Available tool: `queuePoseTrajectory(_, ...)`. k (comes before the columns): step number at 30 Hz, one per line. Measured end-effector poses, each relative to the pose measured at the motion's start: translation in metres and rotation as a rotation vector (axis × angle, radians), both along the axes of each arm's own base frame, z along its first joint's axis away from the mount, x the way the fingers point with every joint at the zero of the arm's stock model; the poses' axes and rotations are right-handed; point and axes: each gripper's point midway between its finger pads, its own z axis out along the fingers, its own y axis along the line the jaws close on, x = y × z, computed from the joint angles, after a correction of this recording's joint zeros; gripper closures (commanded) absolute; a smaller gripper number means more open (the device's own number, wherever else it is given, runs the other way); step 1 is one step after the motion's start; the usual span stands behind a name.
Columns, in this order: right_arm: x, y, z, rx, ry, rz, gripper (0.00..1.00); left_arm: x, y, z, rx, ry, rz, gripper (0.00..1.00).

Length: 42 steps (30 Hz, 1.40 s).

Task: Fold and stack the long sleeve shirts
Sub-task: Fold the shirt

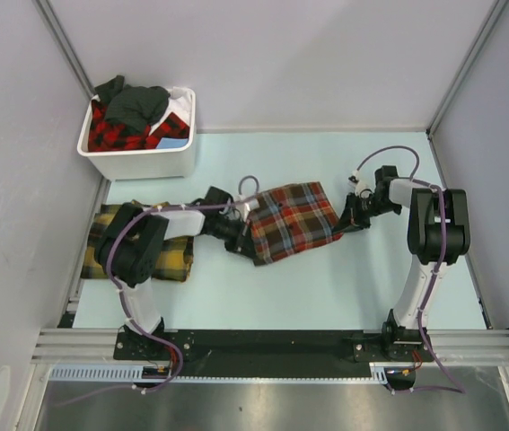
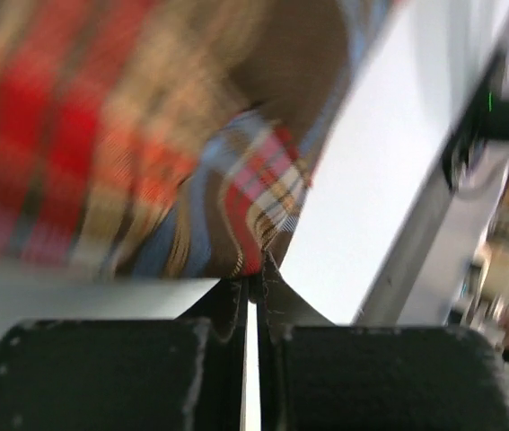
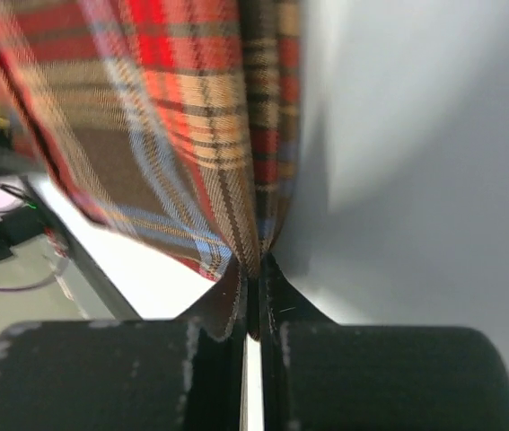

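Note:
A folded red-brown plaid shirt with blue lines lies in the middle of the table. My left gripper is shut on its left edge; in the left wrist view the cloth is pinched at the gripper's tips. My right gripper is shut on the shirt's right edge, and the fabric fans out from the gripper. A folded yellow-and-dark-green plaid shirt rests at the left, partly under the left arm. More shirts, red-black plaid and dark grey, fill the bin.
The white plastic bin stands at the back left corner. Grey walls enclose the table on the left, back and right. A metal rail holding both arm bases runs along the near edge.

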Motion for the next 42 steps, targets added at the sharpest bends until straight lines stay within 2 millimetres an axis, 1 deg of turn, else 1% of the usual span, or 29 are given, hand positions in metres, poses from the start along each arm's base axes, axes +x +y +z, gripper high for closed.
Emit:
queuePoseTrajectory(1,0.000,-0.005,0.002,-0.029,0.001,0.015,1.00,-0.017,-0.009,0.002,-0.001,-0.001,-0.054,0.95)
queuePoseTrajectory(2,0.003,-0.009,0.003,-0.051,-0.004,0.029,1.00,-0.033,-0.019,0.005,-0.007,-0.009,-0.114,0.81)
queuePoseTrajectory(4,0.015,-0.013,0.006,-0.088,-0.025,0.063,1.00,-0.057,-0.038,0.010,-0.025,-0.045,-0.223,0.68)
queuePoseTrajectory(5,0.021,-0.015,0.004,-0.113,-0.033,0.079,1.00,-0.069,-0.044,0.012,-0.034,-0.051,-0.273,0.59)
queuePoseTrajectory(6,0.034,-0.018,0.002,-0.148,-0.061,0.101,1.00,-0.077,-0.045,0.013,-0.038,-0.043,-0.304,0.55)
queuePoseTrajectory(7,0.048,-0.017,-0.001,-0.175,-0.094,0.127,0.94,-0.087,-0.043,0.014,-0.038,-0.027,-0.331,0.53)
queuePoseTrajectory(9,0.068,-0.014,-0.001,-0.215,-0.145,0.173,0.87,-0.092,-0.032,0.018,-0.060,-0.009,-0.350,0.47)
queuePoseTrajectory(10,0.077,-0.011,0.000,-0.237,-0.177,0.199,0.76,-0.090,-0.023,0.022,-0.073,-0.003,-0.336,0.45)
queuePoseTrajectory(11,0.085,-0.008,0.001,-0.262,-0.210,0.224,0.66,-0.082,-0.012,0.028,-0.086,-0.005,-0.304,0.39)
queuePoseTrajectory(12,0.091,-0.006,0.002,-0.281,-0.235,0.242,0.57,-0.068,-0.001,0.035,-0.101,-0.018,-0.259,0.37)
queuePoseTrajectory(13,0.099,-0.004,0.004,-0.306,-0.272,0.263,0.44,-0.050,0.009,0.043,-0.109,-0.045,-0.207,0.35)
queuePoseTrajectory(14,0.108,-0.001,0.006,-0.337,-0.320,0.287,0.39,-0.024,0.021,0.053,-0.115,-0.087,-0.143,0.22)
queuePoseTrajectory(15,0.113,0.000,0.008,-0.355,-0.342,0.293,0.36,-0.004,0.029,0.060,-0.112,-0.124,-0.101,0.20)
queuePoseTrajectory(17,0.124,0.000,0.009,-0.399,-0.398,0.311,0.32,0.044,0.043,0.079,-0.106,-0.208,-0.007,0.14)
queuePoseTrajectory(18,0.126,-0.002,0.010,-0.413,-0.409,0.309,0.32,0.064,0.046,0.085,-0.102,-0.244,0.020,0.13)
queuePoseTrajectory(19,0.129,-0.005,0.011,-0.434,-0.417,0.304,0.32,0.089,0.046,0.093,-0.100,-0.271,0.046,0.12)
queuePoseTrajectory(21,0.133,-0.010,0.013,-0.456,-0.427,0.290,0.33,0.127,0.040,0.095,-0.102,-0.296,0.071,0.13)
queuePoseTrajectory(22,0.133,-0.011,0.016,-0.460,-0.431,0.283,0.35,0.142,0.037,0.090,-0.099,-0.297,0.080,0.14)
queuePoseTrajectory(23,0.134,-0.011,0.021,-0.457,-0.437,0.275,0.37,0.153,0.034,0.081,-0.097,-0.283,0.088,0.15)
queuePoseTrajectory(25,0.133,-0.009,0.035,-0.436,-0.453,0.258,0.42,0.162,0.030,0.059,-0.088,-0.225,0.104,0.17)
queuePoseTrajectory(26,0.132,-0.006,0.043,-0.418,-0.462,0.251,0.43,0.165,0.029,0.046,-0.082,-0.191,0.114,0.18)
queuePoseTrajectory(28,0.127,0.005,0.064,-0.363,-0.482,0.241,0.47,0.164,0.028,0.022,-0.069,-0.113,0.133,0.21)
queuePoseTrajectory(29,0.122,0.012,0.075,-0.330,-0.492,0.237,0.48,0.163,0.025,0.018,-0.093,-0.074,0.134,0.22)
queuePoseTrajectory(30,0.116,0.019,0.083,-0.297,-0.493,0.239,0.50,0.165,0.023,0.019,-0.104,-0.057,0.138,0.23)
queuePoseTrajectory(32,0.102,0.035,0.092,-0.233,-0.482,0.251,0.50,0.174,0.019,0.022,-0.113,-0.067,0.144,0.26)
queuePoseTrajectory(34,0.088,0.048,0.090,-0.182,-0.445,0.268,0.51,0.179,0.016,0.020,-0.120,-0.064,0.151,0.27)
queuePoseTrajectory(37,0.068,0.059,0.068,-0.150,-0.358,0.291,0.52,0.175,0.010,0.017,-0.144,-0.020,0.149,0.28)
queuePoseTrajectory(39,0.060,0.059,0.051,-0.145,-0.301,0.297,0.52,0.173,0.006,0.017,-0.160,0.001,0.147,0.28)
queuePoseTrajectory(42,0.058,0.054,0.022,-0.147,-0.224,0.288,0.52,0.170,-0.002,0.016,-0.174,0.030,0.149,0.30)
